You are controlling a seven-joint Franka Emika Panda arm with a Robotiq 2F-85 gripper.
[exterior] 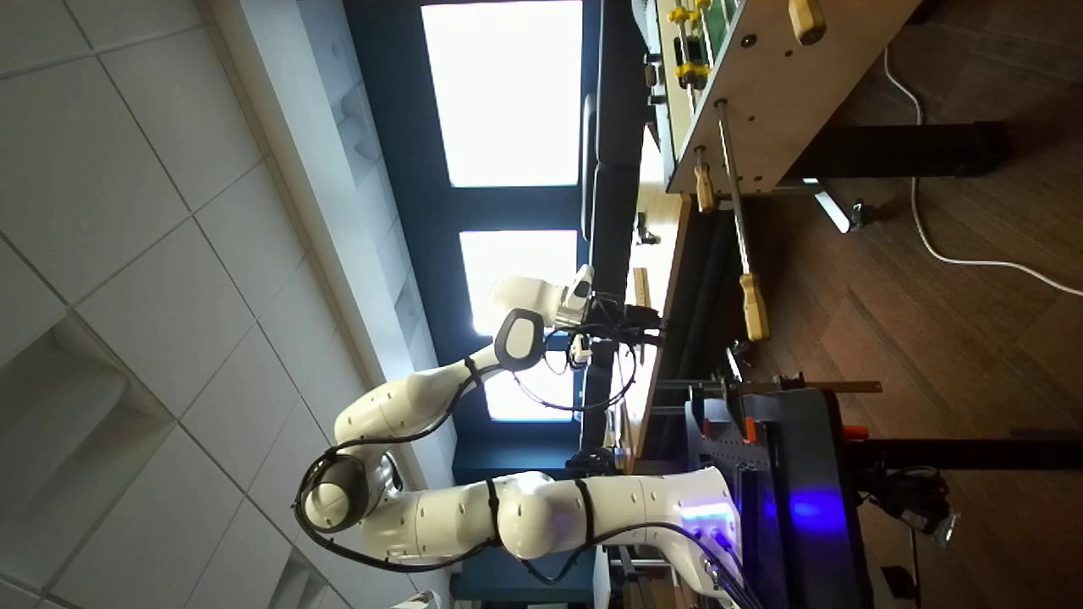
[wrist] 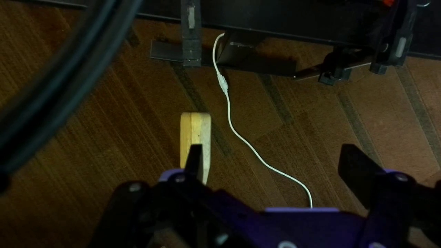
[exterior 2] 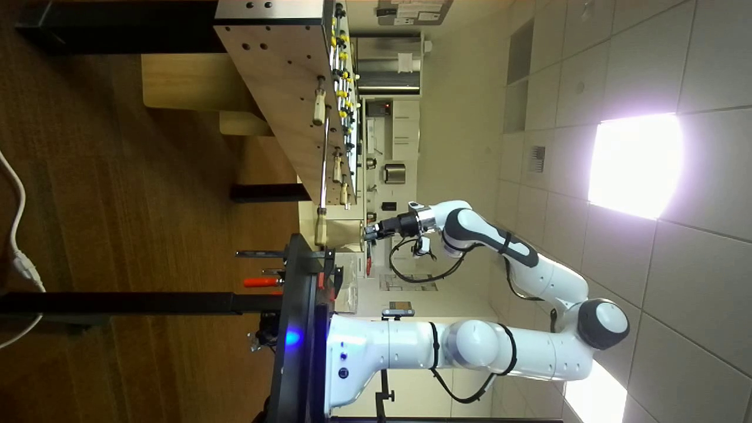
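Brown plank-patterned floor [exterior: 931, 355], dark blue wall [exterior: 398, 85], three bright windows [exterior: 508, 93], pale tiled ceiling [exterior: 110, 169], glowing ceiling light [exterior 2: 637, 164]

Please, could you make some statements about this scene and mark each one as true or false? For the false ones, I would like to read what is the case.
1. The fingers stand apart from each other. True.
2. In the wrist view, one finger partly covers a wooden handle. True.
3. The fingers grip this wooden handle. False: they hold nothing.
4. A white cable hangs from the fingers. False: the white cable lies on the floor.
5. The foosball table has wooden handles on its side. True.
6. The robot arm stands on the foosball table. False: the robot arm stands on the black table.
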